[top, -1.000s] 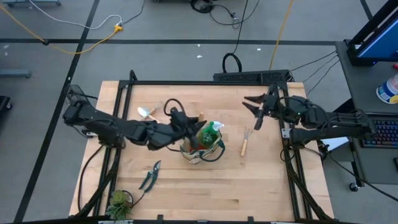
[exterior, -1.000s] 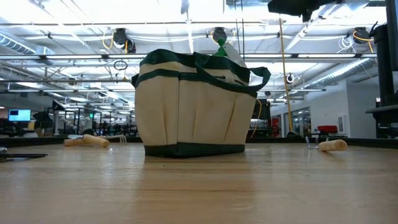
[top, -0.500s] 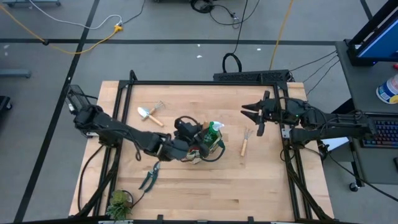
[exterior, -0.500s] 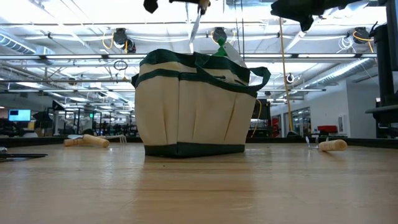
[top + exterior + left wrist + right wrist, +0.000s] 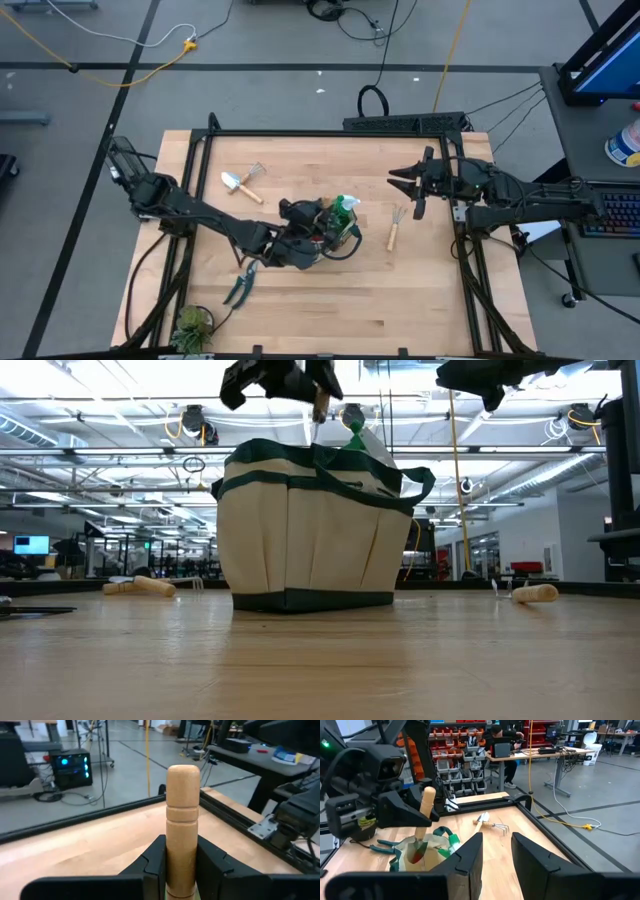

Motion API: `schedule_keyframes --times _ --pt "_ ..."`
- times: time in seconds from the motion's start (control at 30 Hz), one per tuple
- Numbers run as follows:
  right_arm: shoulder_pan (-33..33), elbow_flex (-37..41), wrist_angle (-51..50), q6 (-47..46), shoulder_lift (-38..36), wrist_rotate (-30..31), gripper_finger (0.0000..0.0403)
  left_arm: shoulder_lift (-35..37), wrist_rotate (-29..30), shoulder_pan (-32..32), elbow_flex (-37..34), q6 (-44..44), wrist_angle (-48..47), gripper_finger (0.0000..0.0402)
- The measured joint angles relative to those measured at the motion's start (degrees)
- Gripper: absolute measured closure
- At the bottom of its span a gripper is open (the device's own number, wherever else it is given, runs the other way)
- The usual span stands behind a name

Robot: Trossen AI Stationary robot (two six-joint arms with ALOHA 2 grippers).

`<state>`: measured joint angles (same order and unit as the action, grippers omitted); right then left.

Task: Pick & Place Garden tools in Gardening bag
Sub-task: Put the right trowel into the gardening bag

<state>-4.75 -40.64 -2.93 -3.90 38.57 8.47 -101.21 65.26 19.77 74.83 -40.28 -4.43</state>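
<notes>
Surface: pale wooden table [image 5: 330, 300] with a plank grain, framed by a dark metal rail; grey floor around it, with yellow and black cables trailing across.

Gardening bag [image 5: 312, 528] stands upright near the table's middle, beige with dark green trim; green spray bottle [image 5: 343, 208] pokes from its top.

Left gripper [image 5: 181, 865] sits directly over the bag, fingers pinched on the wooden handle of a trowel [image 5: 182, 825] held upright; in the right wrist view the tool's lower end is down inside the bag mouth [image 5: 421, 820].

Right gripper [image 5: 408, 180] hovers above the far right part of the table, well apart from the bag; fingers spread, holding nothing.

Loose on the table: a small trowel [image 5: 238, 184] with a little hand rake [image 5: 254, 170] just beside it, far-left of the bag; a wooden-handled fork [image 5: 394, 230] right of the bag; pruning shears [image 5: 240, 284] near-left of the bag; a small leafy plant [image 5: 190, 325] at the near left corner.

Room: low view looks into a large hall with ceiling trusses and strip lights; right wrist view shows red-binned shelving [image 5: 451, 747], desks, and a person [image 5: 504, 751] seated at a desk in the background; a keyboard [image 5: 618, 212] sits on a bench right of the table.
</notes>
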Motion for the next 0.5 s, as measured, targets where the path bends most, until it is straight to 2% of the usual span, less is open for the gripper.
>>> schedule_keyframes --times 0.13,0.5 --pt "-0.02 0.00 -1.10 0.02 0.02 0.00 0.0307 -0.21 2.45 0.65 0.02 -3.99 -4.53 0.0333" --pt "-0.02 -0.02 -2.33 0.09 0.00 0.22 0.0307 -0.20 0.50 1.58 0.01 -6.84 -8.12 0.0333"
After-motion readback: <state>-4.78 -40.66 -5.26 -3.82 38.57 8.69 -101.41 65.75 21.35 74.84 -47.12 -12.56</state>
